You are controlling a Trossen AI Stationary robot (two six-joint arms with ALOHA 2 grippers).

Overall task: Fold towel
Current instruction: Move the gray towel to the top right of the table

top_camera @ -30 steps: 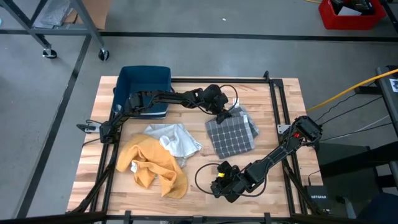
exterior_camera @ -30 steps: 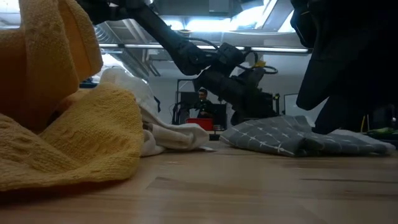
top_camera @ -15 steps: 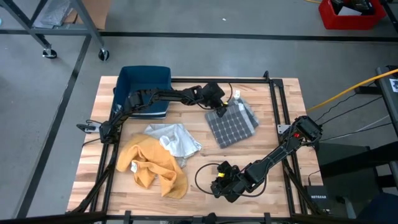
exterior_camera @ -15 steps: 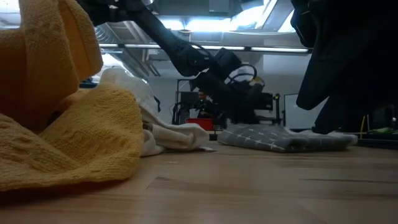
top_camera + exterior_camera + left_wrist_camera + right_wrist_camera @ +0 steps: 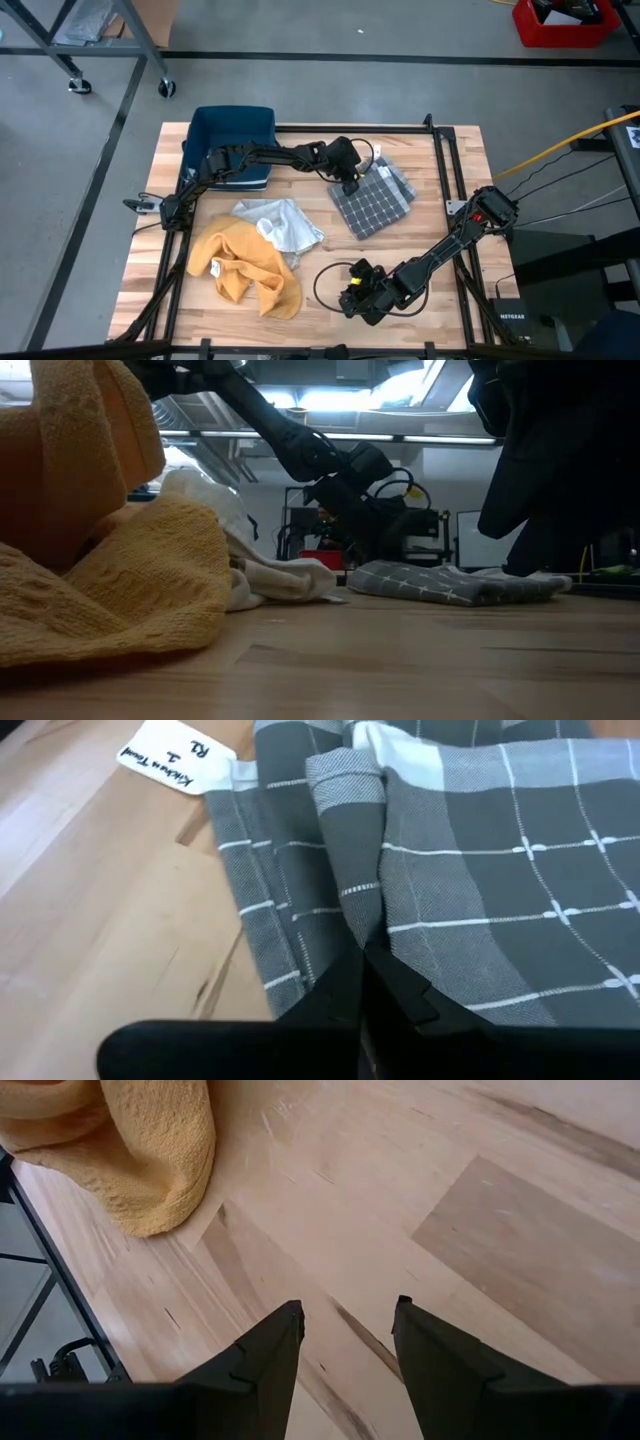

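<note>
A grey checked towel (image 5: 375, 203) lies bunched in layers on the wooden table's right far part, flat in the low view (image 5: 450, 582). A white label (image 5: 175, 760) sticks out at its edge. My left gripper (image 5: 350, 185) is at the towel's left far edge, shut on it. My right gripper (image 5: 350, 298) hangs open over bare wood near the table's front edge (image 5: 348, 1312), with nothing between its fingers. My left gripper pinches a raised fold (image 5: 350, 915) at the grey towel's left far edge between its shut fingers. The fingers slant down at it from the table's left. How many layers they hold I cannot tell. The rest of the towel lies slack on the table.
A crumpled yellow towel (image 5: 245, 268) and a pale grey-white towel (image 5: 282, 224) lie on the table's left half. A blue bin (image 5: 232, 140) stands at the far left corner. Bare wood (image 5: 400, 260) lies between the grey towel and my right gripper.
My left gripper has sunk and tipped further down, shifting slightly toward the table's left, still shut on the towel. The grey towel's held edge, raised a second ago, has come down. The towel now lies flatter and more compact, drawn a little toward the far edge.
</note>
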